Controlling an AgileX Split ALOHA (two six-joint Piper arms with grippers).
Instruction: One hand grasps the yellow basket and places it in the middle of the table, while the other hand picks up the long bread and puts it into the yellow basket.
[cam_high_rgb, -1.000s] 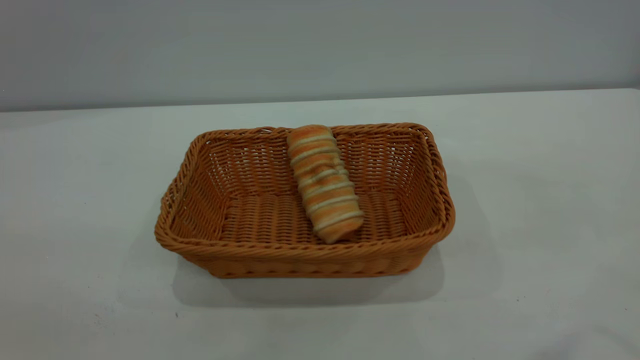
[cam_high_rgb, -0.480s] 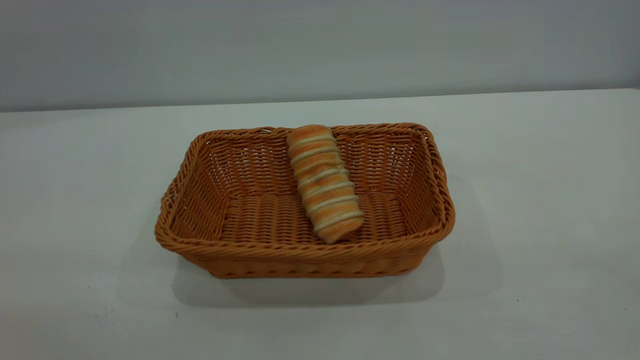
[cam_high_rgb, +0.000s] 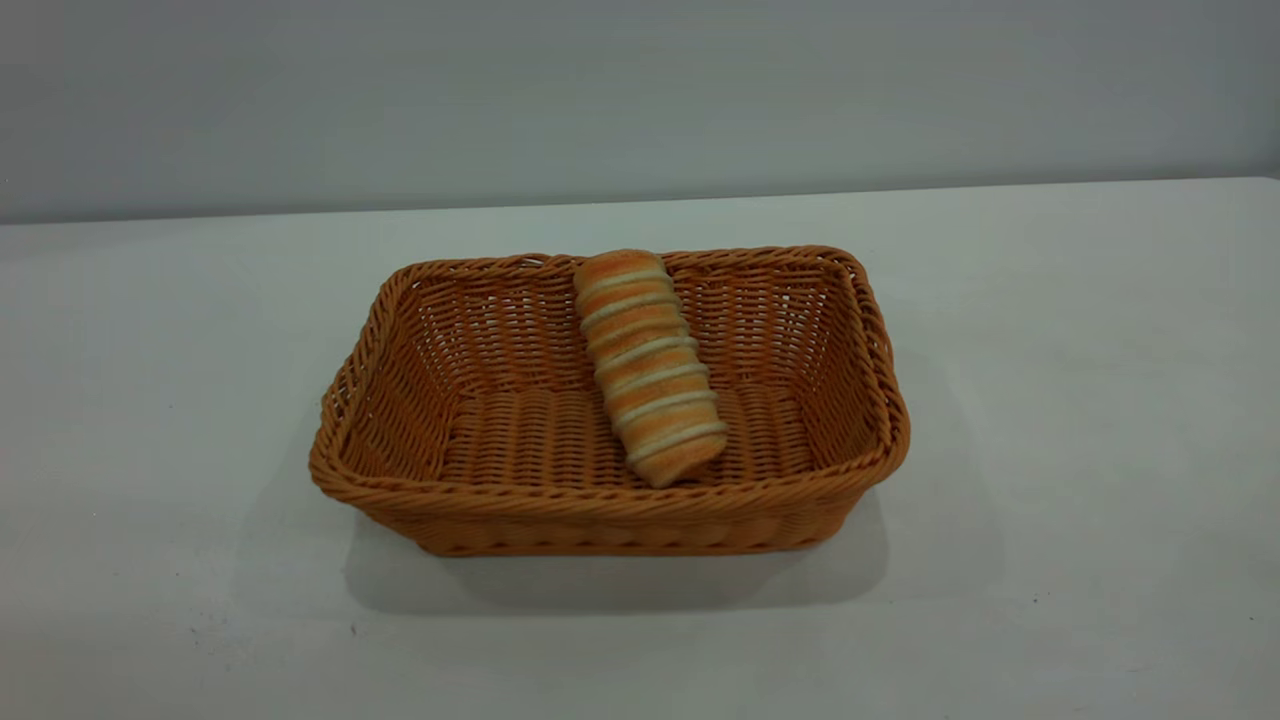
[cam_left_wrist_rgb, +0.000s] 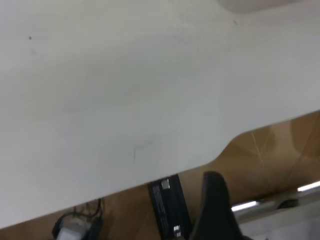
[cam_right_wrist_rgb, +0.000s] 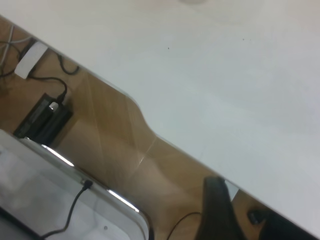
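Note:
The yellow basket (cam_high_rgb: 420, 400) stands in the middle of the white table (cam_high_rgb: 1080, 400). The long bread (cam_high_rgb: 648, 365) lies inside it, its far end leaning on the basket's back rim and its near end on the basket floor. Neither gripper shows in the exterior view. The left gripper (cam_left_wrist_rgb: 215, 210) shows only as a dark part in the left wrist view, held off the table's edge (cam_left_wrist_rgb: 200, 165) over the floor. The right gripper (cam_right_wrist_rgb: 216, 210) shows the same way in the right wrist view, beside the table's edge (cam_right_wrist_rgb: 145, 125). Both are far from the basket and hold nothing visible.
A grey wall runs behind the table (cam_high_rgb: 640, 100). Below the table edge the wrist views show a wooden floor (cam_right_wrist_rgb: 110, 135), black boxes (cam_left_wrist_rgb: 167, 207) and cables (cam_right_wrist_rgb: 75, 205).

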